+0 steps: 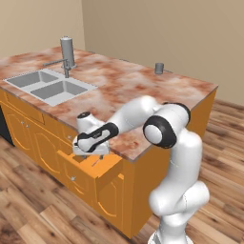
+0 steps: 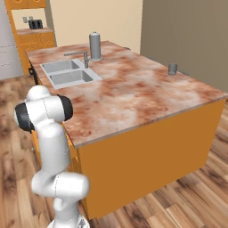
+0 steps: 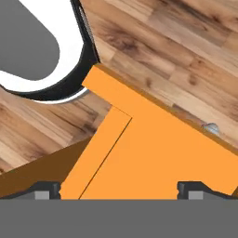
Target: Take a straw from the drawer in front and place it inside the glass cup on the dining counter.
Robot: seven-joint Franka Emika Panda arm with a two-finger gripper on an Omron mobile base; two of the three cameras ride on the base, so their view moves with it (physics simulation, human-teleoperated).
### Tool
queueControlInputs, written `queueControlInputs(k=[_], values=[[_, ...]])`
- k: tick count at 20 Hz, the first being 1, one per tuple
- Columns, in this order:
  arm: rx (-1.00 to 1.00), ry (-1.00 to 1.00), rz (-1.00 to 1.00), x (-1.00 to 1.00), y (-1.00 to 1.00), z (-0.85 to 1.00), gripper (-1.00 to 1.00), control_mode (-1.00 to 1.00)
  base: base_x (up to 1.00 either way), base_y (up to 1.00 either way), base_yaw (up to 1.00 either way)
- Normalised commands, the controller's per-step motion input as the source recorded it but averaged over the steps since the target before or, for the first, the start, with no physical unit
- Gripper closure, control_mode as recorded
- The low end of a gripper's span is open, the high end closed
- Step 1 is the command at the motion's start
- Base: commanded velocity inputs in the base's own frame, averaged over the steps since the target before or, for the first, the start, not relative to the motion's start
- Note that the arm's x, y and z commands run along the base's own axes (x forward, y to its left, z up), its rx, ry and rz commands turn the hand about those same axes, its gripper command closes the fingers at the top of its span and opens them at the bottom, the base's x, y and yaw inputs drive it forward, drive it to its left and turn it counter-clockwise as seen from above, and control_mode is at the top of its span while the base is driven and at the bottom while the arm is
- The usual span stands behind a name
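Observation:
The drawer stands pulled out from the orange cabinets under the dining counter. My gripper hangs just above its open box, pointing down. In the hand view the gripper is open, its fingertips far apart over the drawer, and the round metal knob shows at its front edge. A thin sliver lies in the box; whether it is the straw I cannot tell. The glass cup stands upright at the counter's far edge.
A double sink with a faucet is set in the counter's left part, with a tall grey cylinder behind it. Wooden floor surrounds the island. My own base is close beside the drawer.

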Motion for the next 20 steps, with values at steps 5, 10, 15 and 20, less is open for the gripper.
queueControlInputs(k=[5,10,15,20], values=[[0.07,0.0,0.0,0.41,0.0,-0.53,-1.0,-1.0,0.0,0.0,0.0],[0.04,0.0,0.0,0.07,0.11,-0.49,-1.0,-1.0,0.0,0.0,0.0],[0.0,-0.02,0.01,-0.03,0.45,-0.36,-1.0,-1.0,0.0,0.0,0.0],[0.0,0.0,0.01,-0.21,0.44,-0.15,-1.0,-1.0,0.0,0.0,0.0]])
